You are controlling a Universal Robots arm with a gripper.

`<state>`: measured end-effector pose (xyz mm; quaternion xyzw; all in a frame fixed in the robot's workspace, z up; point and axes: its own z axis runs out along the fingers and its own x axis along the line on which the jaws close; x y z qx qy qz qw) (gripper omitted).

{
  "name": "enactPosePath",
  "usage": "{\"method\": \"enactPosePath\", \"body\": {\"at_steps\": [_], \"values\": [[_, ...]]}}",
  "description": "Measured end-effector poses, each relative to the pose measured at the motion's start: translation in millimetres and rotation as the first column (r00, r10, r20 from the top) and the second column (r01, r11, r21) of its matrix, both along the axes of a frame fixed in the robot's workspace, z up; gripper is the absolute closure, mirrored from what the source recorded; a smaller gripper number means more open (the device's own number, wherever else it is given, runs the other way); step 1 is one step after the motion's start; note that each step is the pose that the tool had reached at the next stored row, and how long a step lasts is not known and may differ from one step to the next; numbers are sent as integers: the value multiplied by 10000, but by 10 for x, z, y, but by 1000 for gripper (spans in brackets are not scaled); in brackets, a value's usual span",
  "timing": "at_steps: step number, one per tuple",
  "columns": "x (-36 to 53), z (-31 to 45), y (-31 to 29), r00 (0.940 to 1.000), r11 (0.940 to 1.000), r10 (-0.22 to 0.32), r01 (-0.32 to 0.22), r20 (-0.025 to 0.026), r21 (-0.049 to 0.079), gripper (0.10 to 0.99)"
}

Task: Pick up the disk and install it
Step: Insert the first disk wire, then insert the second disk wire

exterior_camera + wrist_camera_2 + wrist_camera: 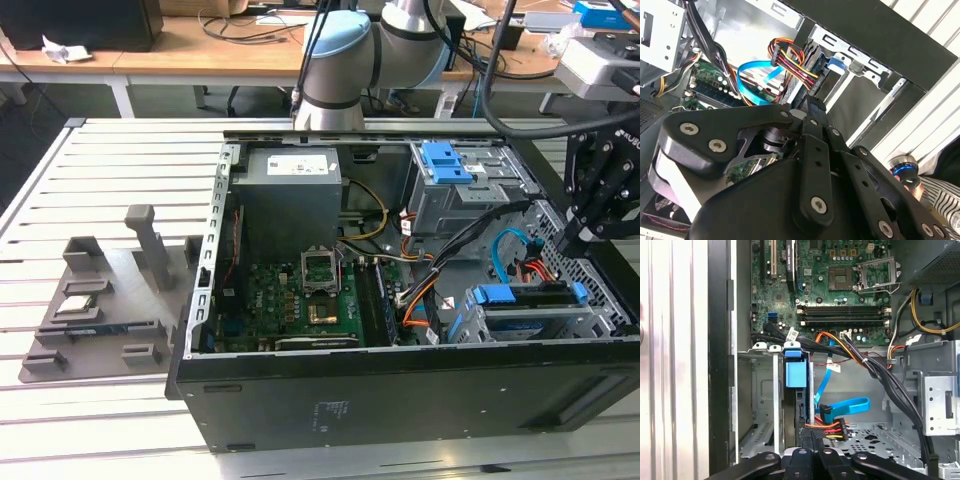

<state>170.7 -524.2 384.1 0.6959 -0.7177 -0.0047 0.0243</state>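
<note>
The disk (530, 312), a silver drive in a blue caddy, sits in the lower drive cage at the case's front corner on the exterior view's right. In the first wrist view I see the disk (795, 374) edge-on in its slot, blue tab outward. My gripper (578, 243) hangs just above and beside that cage, over the case's edge. In both wrist views the black fingers are pressed together with nothing between them: gripper (812, 434), gripper (808, 104). The fingertips hover near the red, yellow and black connector (829, 427) behind the disk.
The open computer case (300, 395) lies on a slatted table. Inside are the motherboard (310, 290), a power supply (290, 195), an upper cage with a blue bracket (447, 160) and loose cables (500, 245). A grey fixture (100, 300) stands at the exterior view's left.
</note>
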Motion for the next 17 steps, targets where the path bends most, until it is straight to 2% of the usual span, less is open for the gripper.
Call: {"method": "enactPosePath", "body": {"at_steps": [10, 13, 14, 15, 16, 17], "values": [[0, 4, 0, 10000, 10000, 0, 0, 1, -2, 980], [0, 4, 0, 10000, 10000, 0, 0, 0, -1, 784], [-2, 5, 4, 10000, 10000, 1, -1, 0, -4, 784], [-11, 3, 44, 10000, 10000, 5, -5, 0, -2, 784], [-33, 1, 160, 10000, 10000, 19, -19, 0, -2, 784], [-80, -7, 185, 10000, 10000, 34, -34, 0, -3, 784]]}}
